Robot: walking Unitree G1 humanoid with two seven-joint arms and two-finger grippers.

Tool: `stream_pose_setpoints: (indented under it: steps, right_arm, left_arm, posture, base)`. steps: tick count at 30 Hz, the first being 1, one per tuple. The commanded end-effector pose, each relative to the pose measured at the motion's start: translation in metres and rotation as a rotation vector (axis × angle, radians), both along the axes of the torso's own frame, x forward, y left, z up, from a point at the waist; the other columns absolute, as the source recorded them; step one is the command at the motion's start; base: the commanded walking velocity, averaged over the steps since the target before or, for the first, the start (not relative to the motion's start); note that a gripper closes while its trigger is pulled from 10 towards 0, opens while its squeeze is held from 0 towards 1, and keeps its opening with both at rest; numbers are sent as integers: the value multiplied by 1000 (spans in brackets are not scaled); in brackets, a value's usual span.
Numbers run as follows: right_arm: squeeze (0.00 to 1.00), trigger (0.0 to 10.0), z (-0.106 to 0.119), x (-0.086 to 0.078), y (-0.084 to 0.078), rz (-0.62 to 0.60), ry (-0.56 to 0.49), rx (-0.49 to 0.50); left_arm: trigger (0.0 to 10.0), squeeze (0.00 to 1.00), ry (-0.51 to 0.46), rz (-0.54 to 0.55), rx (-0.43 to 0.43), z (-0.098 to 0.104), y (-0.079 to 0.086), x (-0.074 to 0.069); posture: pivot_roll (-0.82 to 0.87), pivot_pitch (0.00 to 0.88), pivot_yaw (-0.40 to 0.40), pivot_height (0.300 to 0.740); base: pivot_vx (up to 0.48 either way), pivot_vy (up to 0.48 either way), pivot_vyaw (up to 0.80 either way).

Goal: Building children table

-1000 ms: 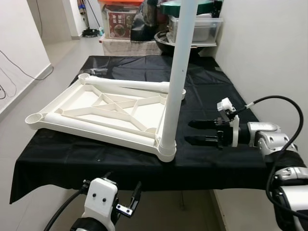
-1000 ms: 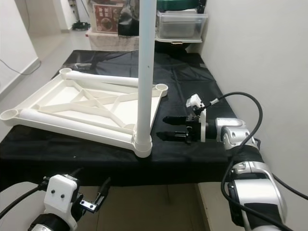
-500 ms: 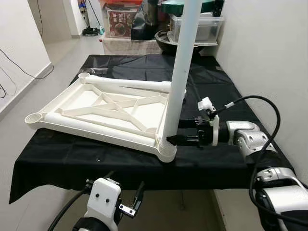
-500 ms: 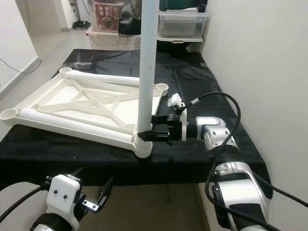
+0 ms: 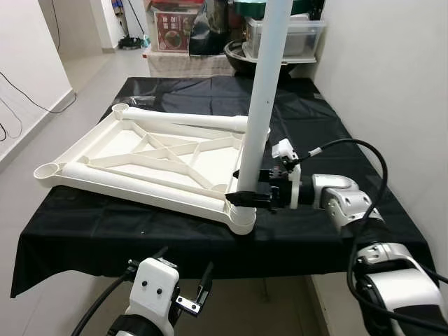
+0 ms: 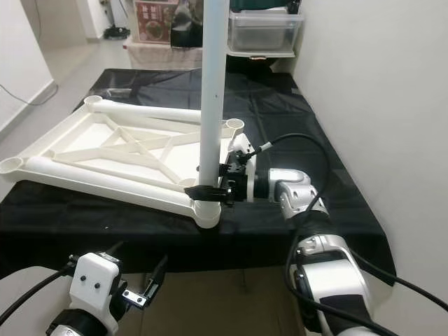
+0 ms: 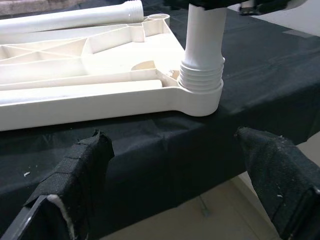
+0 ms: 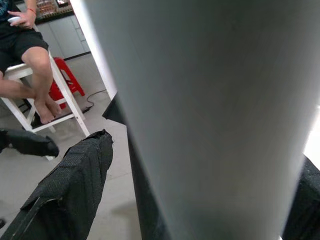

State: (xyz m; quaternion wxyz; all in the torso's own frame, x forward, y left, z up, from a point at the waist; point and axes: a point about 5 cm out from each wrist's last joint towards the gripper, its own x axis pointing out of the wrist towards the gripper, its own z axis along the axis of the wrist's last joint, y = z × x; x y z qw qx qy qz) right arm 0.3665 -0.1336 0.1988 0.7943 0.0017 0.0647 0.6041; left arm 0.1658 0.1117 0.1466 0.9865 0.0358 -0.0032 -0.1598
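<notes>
Fingers of the right gripper [image 5: 241,190] reach in from the robot's right and straddle the base of the upright white table leg [image 5: 264,91], one black finger on each side of the tube just above its ribbed collar; the right wrist view shows the pale tube between the two fabric-covered fingers [image 8: 70,185], but whether they press on it or merely bracket it I cannot tell. The leg stands vertical in the near right corner socket of the white plastic tabletop [image 5: 150,161], which lies upside down, ribs and cross-bracing facing up, on a counter draped in black cloth [image 5: 105,231]. A second loose white leg [image 5: 189,122] lies flat along the far edge of the tabletop, and a further open socket [image 5: 46,171] shows at the near left corner. The left gripper [image 7: 175,175] hangs low in front of the counter's near edge, a little above the level of its top, with its two padded fingers spread wide and holding nothing; its wrist view looks across at the seated leg and the corner of the tabletop. Beyond the counter stand a clear plastic storage bin [image 5: 297,38] and a red box [image 5: 175,31]. In the right wrist view a person's bare legs [image 8: 37,65] rest on a white stool beside a red stool [image 8: 67,80].
</notes>
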Motion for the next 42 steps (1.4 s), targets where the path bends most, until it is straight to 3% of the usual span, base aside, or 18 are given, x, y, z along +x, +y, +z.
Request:
stream_pose_setpoints:
  steps: [1, 8, 9, 10, 11, 22, 26, 30, 31, 32, 33, 38, 41, 42]
  right_arm:
    - [0, 10000, 6, 2, 2, 3, -27, 4]
    - [0, 10000, 10, 3, 15, 11, -42, 36]
    - [0, 6902, 10, 3, 16, 16, -42, 39]
    - [0, 4745, 10, 3, 17, 18, -42, 40]
    - [0, 0, 9, 2, 17, 23, -42, 39]
    - [0, 0, 2, -4, 19, 51, -25, 35]
    - [0, 0, -3, -5, 27, -11, -38, 39]
    - [0, 0, -9, 3, 29, -236, -102, 8]
    - [0, 0, -9, 3, 29, -236, -102, 8]
    - [0, 0, -14, 8, 25, -381, -117, 6]
    - [0, 0, -15, 9, 24, -428, -119, 3]
    - [0, 0, -20, 10, 21, -528, -147, -29]
    - [0, 0, -22, 24, 6, -891, -80, -8]
    - [0, 0, -22, 24, 6, -891, -80, -8]
  left_arm:
    - [10000, 0, -1, -2, 2, 0, 0, -2]
    - [10000, 0, -2, -3, 4, 0, -2, -2]
    - [10000, 0, -2, -3, 4, 0, -2, -2]
    - [10000, 0, -2, -2, 3, 0, -2, -2]
    - [10000, 0, -2, -2, 5, 0, -2, -2]
    - [10000, 0, -3, 6, 11, 0, -1, -1]
    - [10000, 0, -16, 29, 23, 2, 4, 1]
    - [10000, 0, -30, 54, 38, 5, 10, 3]
    - [10000, 0, -30, 54, 38, 5, 10, 3]
    - [10000, 0, -36, 66, 46, 5, 13, 5]
    - [10000, 0, -37, 70, 48, 5, 14, 5]
    - [10000, 0, -38, 73, 51, 4, 15, 6]
    - [10000, 0, -42, 78, 53, 4, 15, 7]
    - [10000, 0, -42, 78, 53, 4, 15, 7]
  posture:
    - [91, 114, -38, 740]
    - [93, 116, -41, 740]
    - [93, 116, -41, 740]
    - [93, 116, -41, 740]
    - [93, 116, -41, 740]
    - [94, 120, -39, 740]
    - [94, 120, -39, 740]
    - [91, 123, -39, 740]
    - [91, 123, -39, 740]
    - [91, 123, -39, 740]
    - [91, 123, -39, 740]
    - [81, 121, -34, 740]
    - [85, 115, -31, 740]
    - [85, 115, -31, 740]
  base:
    - [0, 0, 0]
    - [0, 0, 0]
    - [0, 0, 0]
    - [0, 0, 0]
    - [0, 0, 0]
    - [0, 0, 0]
    - [0, 0, 0]
    - [0, 0, 0]
    - [0, 0, 0]
    - [0, 0, 0]
    - [0, 0, 0]
    - [0, 0, 0]
    - [0, 0, 0]
    - [0, 0, 0]
